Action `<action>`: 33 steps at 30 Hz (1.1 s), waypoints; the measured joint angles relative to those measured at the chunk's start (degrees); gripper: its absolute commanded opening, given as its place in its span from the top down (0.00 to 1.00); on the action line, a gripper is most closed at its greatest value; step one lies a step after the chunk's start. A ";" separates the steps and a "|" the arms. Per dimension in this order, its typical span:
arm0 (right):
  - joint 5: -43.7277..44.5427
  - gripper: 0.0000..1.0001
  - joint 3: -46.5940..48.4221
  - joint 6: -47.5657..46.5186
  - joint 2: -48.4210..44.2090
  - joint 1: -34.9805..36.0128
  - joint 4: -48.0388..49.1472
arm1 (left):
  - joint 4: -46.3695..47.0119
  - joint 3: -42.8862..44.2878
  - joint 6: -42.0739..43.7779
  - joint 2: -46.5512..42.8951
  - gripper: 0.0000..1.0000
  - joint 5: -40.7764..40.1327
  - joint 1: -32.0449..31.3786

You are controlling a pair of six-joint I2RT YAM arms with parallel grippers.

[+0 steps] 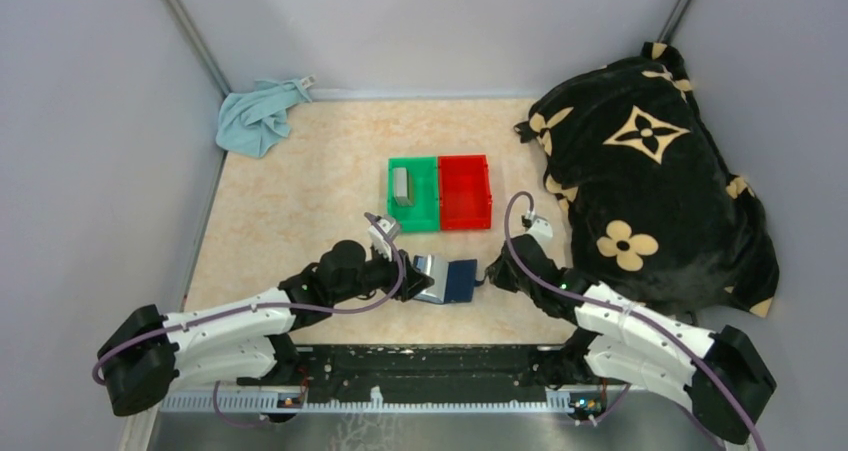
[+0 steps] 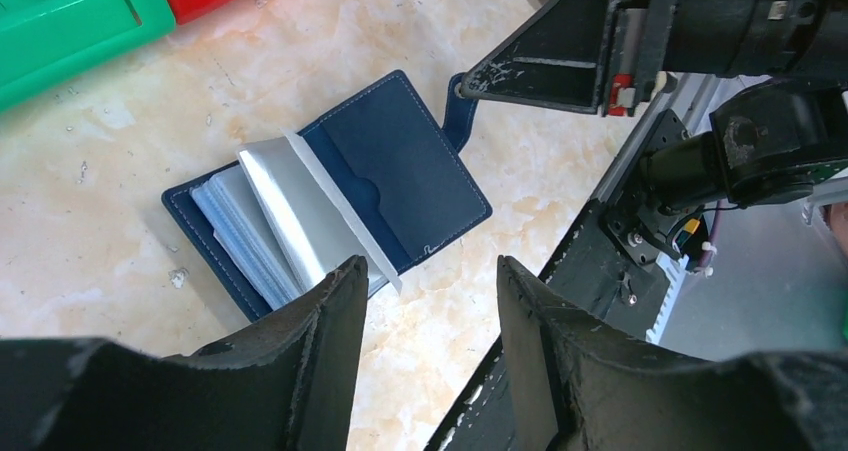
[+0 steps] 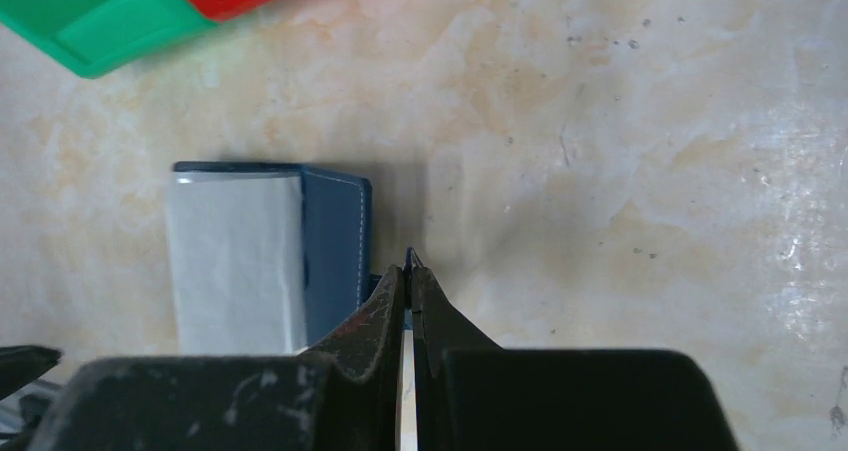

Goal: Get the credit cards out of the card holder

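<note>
Marble-look bench (image 1: 300,191) had the card holder (image 1: 452,281) lying open at lower centre, between both arms. The left hand (image 2: 430,266) hung half-spread and empty at its card side, so I'd say nearer. The right hand (image 3: 410,261) was pinched closed by the snap tab (image 2: 458,101). The silver credit cards (image 2: 300,206) poked up, long edge aimed toward the left fingers.

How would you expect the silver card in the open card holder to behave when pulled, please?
The silver card looks thin and glossy: probably light, slightly flexible, slippery. Its edge is raised, so pinching seems feasible. The card holder may drag along.
</note>
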 measured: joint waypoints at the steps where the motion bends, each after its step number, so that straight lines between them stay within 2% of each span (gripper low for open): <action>1: -0.15 1.00 0.00 -0.04 1.25 -0.46 -0.04 | 0.02 0.00 -0.02 0.17 0.44 0.00 0.00; 11: -3.37 1.00 0.17 -1.18 15.82 -1.81 5.42 | 0.07 0.00 -0.76 1.16 0.42 -0.04 0.00; 17: -5.35 1.00 0.20 -2.49 17.42 -3.13 8.66 | 0.33 0.02 -0.87 3.78 0.34 -0.48 0.00; 22: -7.67 1.00 0.17 -4.26 17.62 -6.32 9.42 | -0.39 0.02 -0.92 6.29 0.20 -2.16 0.02; 33: -9.42 1.00 -0.39 -6.23 16.81 -9.62 9.81 | -1.01 0.00 -2.54 7.93 0.09 -2.62 1.62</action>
